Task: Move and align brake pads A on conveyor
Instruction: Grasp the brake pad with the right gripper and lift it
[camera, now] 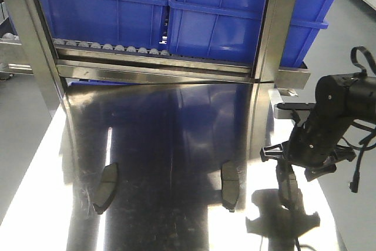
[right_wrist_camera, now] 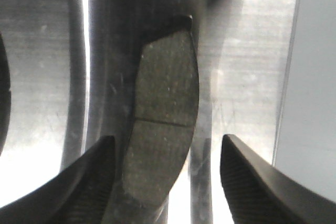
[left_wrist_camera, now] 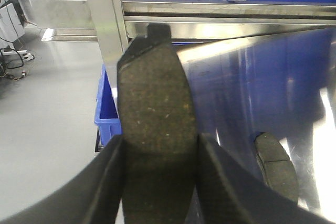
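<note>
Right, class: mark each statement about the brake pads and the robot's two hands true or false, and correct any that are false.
1. The left hand grips a brake pad. True.
2. The right hand is clamped on a pad. False: its fingers stand open on either side of the pad under it, not touching it. That pad lies flat on the steel tabletop.
3. In the front view, two loose pads lie on the tabletop with no hand over them. True.
4. The bins on the rack are green. False: the bins are blue.
</note>
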